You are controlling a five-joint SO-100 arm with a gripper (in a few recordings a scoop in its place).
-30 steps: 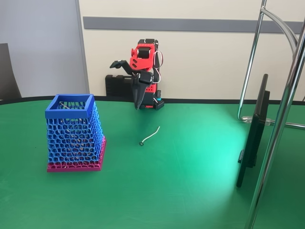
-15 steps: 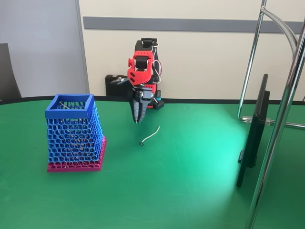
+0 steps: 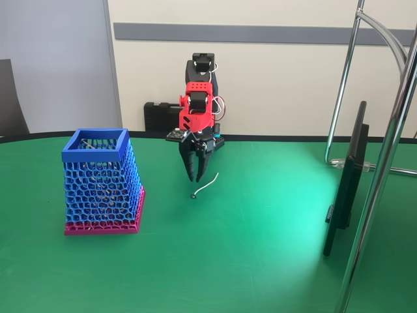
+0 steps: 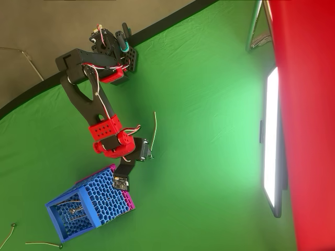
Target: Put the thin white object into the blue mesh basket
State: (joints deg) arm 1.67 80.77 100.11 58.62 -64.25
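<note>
Gripper [image 3: 197, 177] of the red-and-black arm [image 4: 89, 104] points down at the green table [image 3: 260, 248], its two dark fingers spread with a narrow gap, holding nothing. In the fixed view the fingertips hang just above the table, beside the thin white object [image 3: 206, 185], which lies flat with its dark round tip toward the camera; whether a finger touches it cannot be told. The overhead view shows the thin white object [image 4: 154, 128] as a slightly curved strip running out from beside the gripper head. The blue mesh basket [image 3: 101, 181] stands upright, well apart to the left in the fixed view, with open table between. The overhead view looks into the blue mesh basket [image 4: 86, 208], where a small thin item lies inside, and two more thin wire-like strips [image 4: 43, 243] lie on the table beyond it. A dark monitor [image 3: 347, 176] on a chrome stand [image 3: 381, 169] occupies the right side.
</note>
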